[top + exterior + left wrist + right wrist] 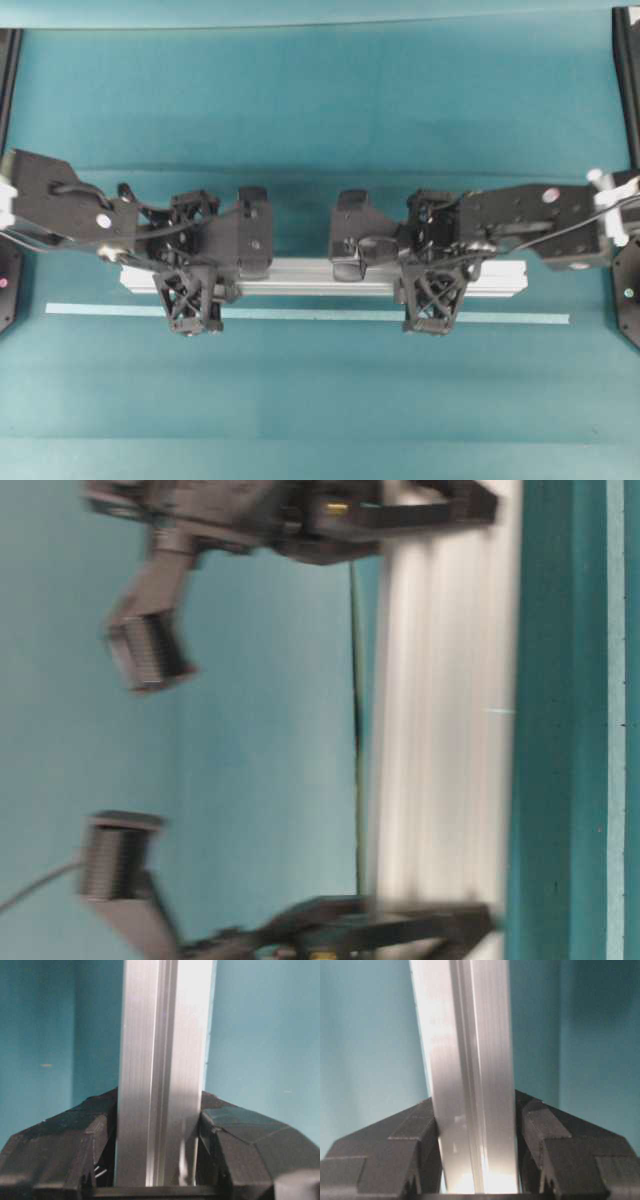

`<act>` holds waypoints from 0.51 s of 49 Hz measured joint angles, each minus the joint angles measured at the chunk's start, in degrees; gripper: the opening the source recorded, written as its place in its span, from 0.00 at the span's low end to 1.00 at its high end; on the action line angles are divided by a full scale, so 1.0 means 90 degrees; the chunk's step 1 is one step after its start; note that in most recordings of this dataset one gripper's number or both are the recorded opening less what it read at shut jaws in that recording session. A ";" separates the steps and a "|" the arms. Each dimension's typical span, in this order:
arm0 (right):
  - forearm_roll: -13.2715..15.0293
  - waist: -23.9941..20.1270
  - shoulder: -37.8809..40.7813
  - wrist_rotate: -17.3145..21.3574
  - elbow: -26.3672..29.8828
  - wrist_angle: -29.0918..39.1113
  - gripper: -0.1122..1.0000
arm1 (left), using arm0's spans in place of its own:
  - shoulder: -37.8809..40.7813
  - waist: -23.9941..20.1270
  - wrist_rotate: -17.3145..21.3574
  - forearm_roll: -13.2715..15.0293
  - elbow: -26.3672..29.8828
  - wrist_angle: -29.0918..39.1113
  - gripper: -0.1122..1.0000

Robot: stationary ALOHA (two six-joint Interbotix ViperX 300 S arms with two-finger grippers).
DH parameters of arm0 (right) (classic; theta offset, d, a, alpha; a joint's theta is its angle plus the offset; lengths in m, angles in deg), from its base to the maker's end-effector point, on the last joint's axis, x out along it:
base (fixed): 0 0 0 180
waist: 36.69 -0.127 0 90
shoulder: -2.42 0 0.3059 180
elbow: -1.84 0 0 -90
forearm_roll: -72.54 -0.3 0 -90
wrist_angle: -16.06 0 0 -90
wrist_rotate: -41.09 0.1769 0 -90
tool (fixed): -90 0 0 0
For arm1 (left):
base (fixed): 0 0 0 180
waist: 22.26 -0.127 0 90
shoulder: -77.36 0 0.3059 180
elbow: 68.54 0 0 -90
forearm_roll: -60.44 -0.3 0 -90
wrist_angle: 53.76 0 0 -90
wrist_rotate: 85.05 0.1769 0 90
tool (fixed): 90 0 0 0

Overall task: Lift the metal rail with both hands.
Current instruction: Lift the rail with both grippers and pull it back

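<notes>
The metal rail (320,277) is a silver grooved bar lying left to right across the middle of the teal cloth. My left gripper (192,268) is shut on it near its left end, with one finger on each long side. My right gripper (432,268) is shut on it near its right end in the same way. In the left wrist view the rail (160,1060) runs up between the black fingers (240,1145) of the gripper (159,1130). The right wrist view shows the same for the rail (465,1035) and gripper (476,1125). I cannot tell whether the rail is off the cloth.
A thin pale-green tape strip (300,313) lies on the cloth just in front of the rail and parallel to it, under the near fingertips. Black frame posts (625,80) stand at the far corners. The table-level view is turned sideways and blurred; the rail (445,710) shows there.
</notes>
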 measured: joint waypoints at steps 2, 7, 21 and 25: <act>0.0010 0.0010 -0.0088 0.0010 0.0088 0.0176 0.45 | -0.0098 -0.0010 0.0000 0.0020 0.0078 0.0186 0.43; 0.0000 0.0029 -0.0264 0.0000 0.0322 0.0557 0.45 | -0.0410 -0.0020 0.0010 0.0000 0.0293 0.0723 0.43; 0.0000 0.0029 -0.0498 0.0010 0.1230 0.1914 0.45 | -0.1025 -0.0010 -0.0010 0.0000 0.0889 0.1719 0.43; 0.0000 0.0039 -0.0498 0.0000 0.1553 0.2275 0.45 | -0.1104 -0.0010 -0.0049 0.0020 0.1094 0.2031 0.43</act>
